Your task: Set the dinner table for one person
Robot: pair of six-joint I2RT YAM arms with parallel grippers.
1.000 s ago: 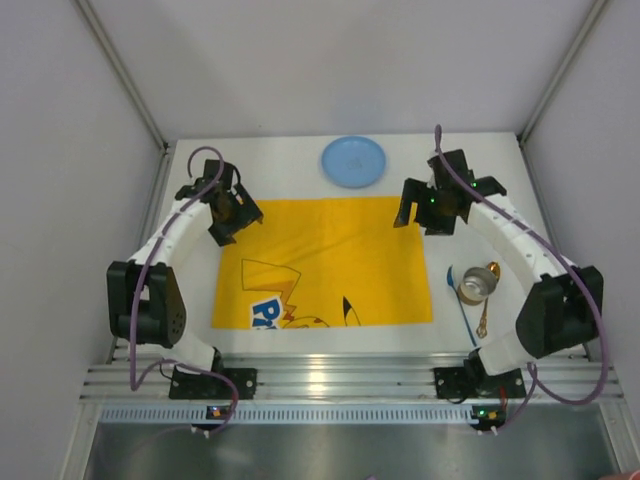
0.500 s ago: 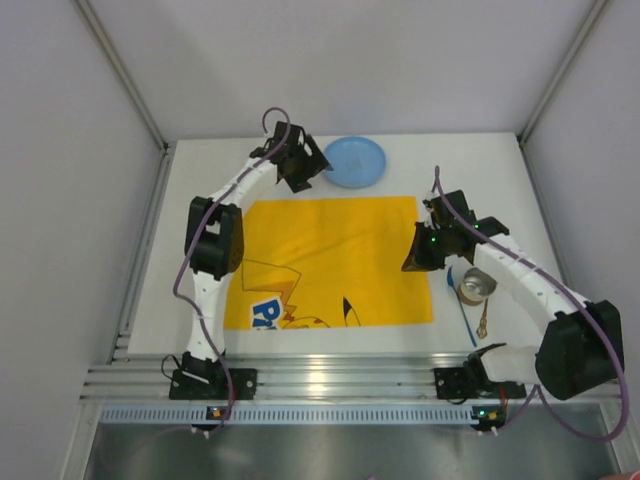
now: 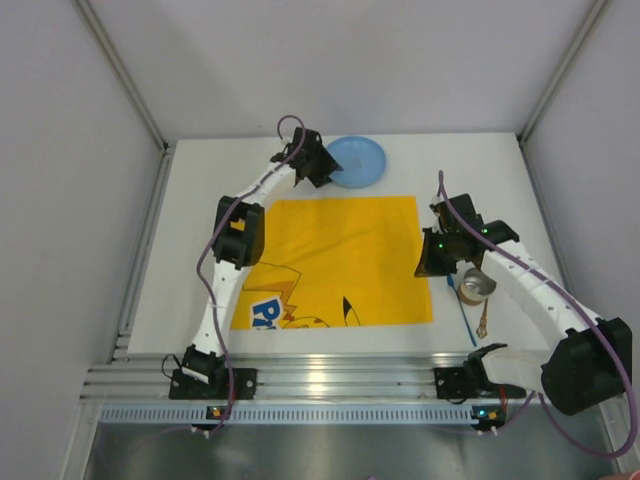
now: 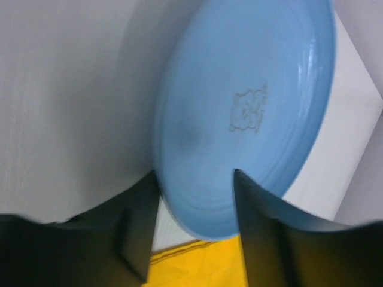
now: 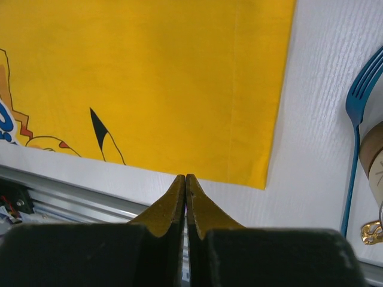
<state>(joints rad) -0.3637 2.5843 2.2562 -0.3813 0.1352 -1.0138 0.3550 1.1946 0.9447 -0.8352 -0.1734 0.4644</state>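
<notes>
A blue plate (image 3: 355, 160) (image 4: 239, 107) lies on the white dinner table (image 3: 190, 250) just behind the yellow cartoon-printed cloth (image 3: 330, 260) (image 4: 197, 263). My left gripper (image 3: 323, 171) (image 4: 194, 173) is at the plate's near-left rim, its jaws apart with the rim showing between them. No grip on it shows. My right gripper (image 3: 430, 266) (image 5: 186, 176) is shut on nothing, hovering over the cloth's (image 5: 149, 78) right edge, about midway along it.
To the right of the cloth lie a blue fork (image 3: 463, 300) (image 5: 353, 149), a metal cup (image 3: 477, 285) (image 5: 374, 161) and a gold spoon (image 3: 483, 318) (image 5: 371, 230). Grey walls close in the table on three sides. A metal rail (image 3: 330, 380) runs along the near edge.
My left arm has swung from the cloth's left side to the plate at the back, its jaws narrowing. My right gripper has shut and moved nearer, to the cloth's right edge.
</notes>
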